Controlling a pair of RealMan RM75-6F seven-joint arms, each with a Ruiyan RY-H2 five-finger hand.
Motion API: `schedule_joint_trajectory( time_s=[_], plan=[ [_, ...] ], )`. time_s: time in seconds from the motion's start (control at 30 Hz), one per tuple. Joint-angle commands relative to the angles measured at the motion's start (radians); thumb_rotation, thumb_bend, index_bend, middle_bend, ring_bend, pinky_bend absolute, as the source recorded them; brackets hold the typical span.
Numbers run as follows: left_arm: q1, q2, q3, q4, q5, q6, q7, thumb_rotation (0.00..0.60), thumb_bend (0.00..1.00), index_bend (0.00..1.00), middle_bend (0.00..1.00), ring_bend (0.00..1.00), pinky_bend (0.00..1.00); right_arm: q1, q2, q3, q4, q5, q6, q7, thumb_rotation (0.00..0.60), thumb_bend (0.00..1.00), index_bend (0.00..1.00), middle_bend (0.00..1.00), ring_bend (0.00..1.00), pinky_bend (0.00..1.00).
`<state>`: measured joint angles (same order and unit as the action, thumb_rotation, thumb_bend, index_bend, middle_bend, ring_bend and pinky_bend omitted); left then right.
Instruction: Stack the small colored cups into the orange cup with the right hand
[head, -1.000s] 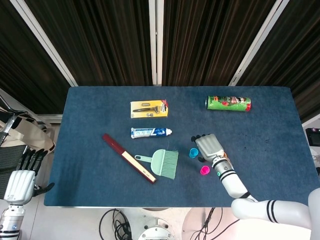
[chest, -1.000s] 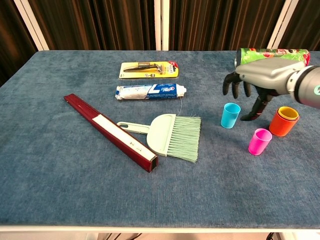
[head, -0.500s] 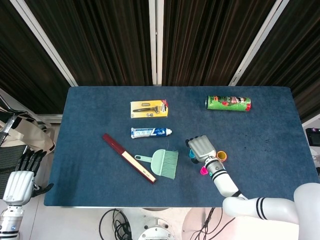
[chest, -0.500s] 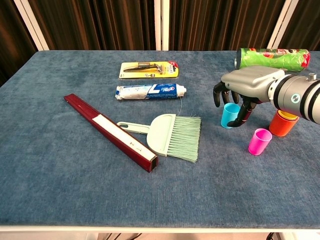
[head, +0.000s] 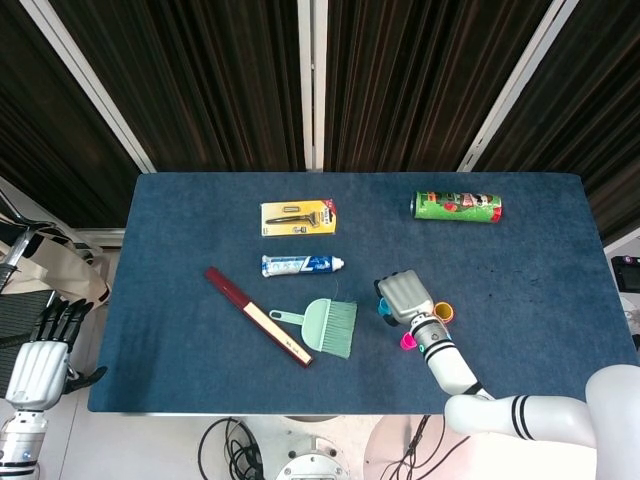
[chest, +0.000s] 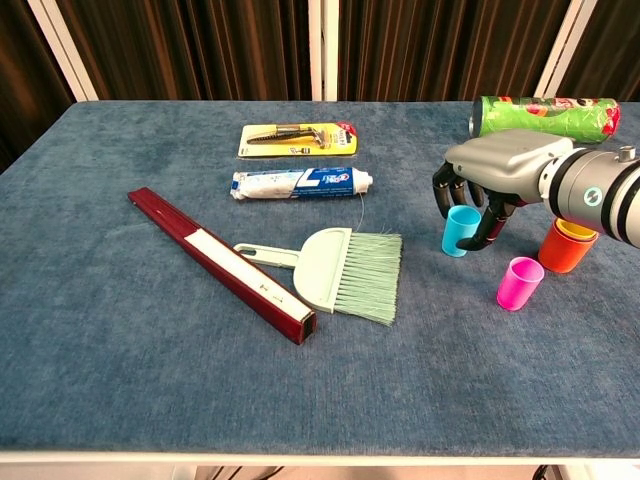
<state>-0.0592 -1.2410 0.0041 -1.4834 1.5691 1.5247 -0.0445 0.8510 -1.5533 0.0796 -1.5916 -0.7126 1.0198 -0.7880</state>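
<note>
The orange cup (chest: 562, 252) stands at the table's right with a yellow cup (chest: 577, 226) nested in it; the head view shows the orange cup (head: 443, 313) just right of my wrist. A pink cup (chest: 520, 283) stands alone in front of it. My right hand (chest: 497, 168) reaches down over the blue cup (chest: 460, 231), thumb against its right side and fingers curled at its left rim, gripping it while it stands on the cloth. From the head view the right hand (head: 404, 297) hides most of the blue cup (head: 383, 309). My left hand (head: 42, 362) hangs beside the table, fingers apart, empty.
A green can (chest: 545, 115) lies behind the right hand. Left of the cups lie a mint hand brush (chest: 345, 268), a dark red stick (chest: 220, 262), a toothpaste tube (chest: 300, 182) and a packaged razor (chest: 297, 139). The blue cloth (chest: 150, 370) covers the table.
My right hand moved left and down from beside the orange cup onto the blue cup, and its fingers curled around it. The cups and the left hand stayed put.
</note>
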Motion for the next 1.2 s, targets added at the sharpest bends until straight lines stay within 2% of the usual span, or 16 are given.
schedule_joint_trajectory(
  time_s=[0.03, 0.43, 0.53, 0.7, 0.8, 0.97, 1.2],
  plan=[
    [0.000, 0.000, 0.000, 0.001, 0.000, -0.001, 0.000, 0.600, 0.11, 0.10, 0.06, 0.00, 0.00, 0.001, -0.003, 0.000, 0.003, 0.001, 0.005, -0.002, 0.600, 0.20, 0.50, 0.49, 0.45, 0.51],
    [0.006, 0.003, 0.003, 0.001, 0.000, 0.005, -0.005, 0.600, 0.11, 0.10, 0.06, 0.00, 0.00, -0.007, 0.001, 0.004, -0.008, -0.016, 0.029, 0.011, 0.600, 0.23, 0.55, 0.53, 0.45, 0.52],
    [0.006, 0.004, 0.003, 0.000, 0.001, 0.006, -0.005, 0.600, 0.11, 0.10, 0.06, 0.00, 0.00, -0.018, 0.040, 0.012, -0.048, -0.037, 0.054, 0.026, 0.600, 0.23, 0.55, 0.53, 0.45, 0.52],
    [0.006, 0.002, 0.003, -0.001, 0.003, 0.008, -0.002, 0.600, 0.11, 0.10, 0.06, 0.00, 0.00, -0.061, 0.157, 0.016, -0.167, -0.093, 0.121, 0.061, 0.600, 0.22, 0.55, 0.53, 0.45, 0.52],
    [0.006, 0.001, 0.005, -0.003, 0.004, 0.006, 0.001, 0.600, 0.11, 0.10, 0.06, 0.00, 0.00, -0.103, 0.237, -0.002, -0.232, -0.137, 0.155, 0.094, 0.600, 0.21, 0.56, 0.54, 0.45, 0.52],
    [0.003, 0.002, 0.008, -0.014, 0.011, 0.002, 0.018, 0.600, 0.11, 0.10, 0.06, 0.00, 0.00, -0.172, 0.322, -0.049, -0.272, -0.206, 0.185, 0.150, 0.600, 0.21, 0.57, 0.54, 0.45, 0.52],
    [0.003, -0.001, 0.008, -0.031, 0.014, 0.004, 0.042, 0.600, 0.11, 0.10, 0.06, 0.00, 0.00, -0.226, 0.324, -0.103, -0.245, -0.276, 0.170, 0.188, 0.600, 0.21, 0.57, 0.54, 0.45, 0.52]
  ],
)
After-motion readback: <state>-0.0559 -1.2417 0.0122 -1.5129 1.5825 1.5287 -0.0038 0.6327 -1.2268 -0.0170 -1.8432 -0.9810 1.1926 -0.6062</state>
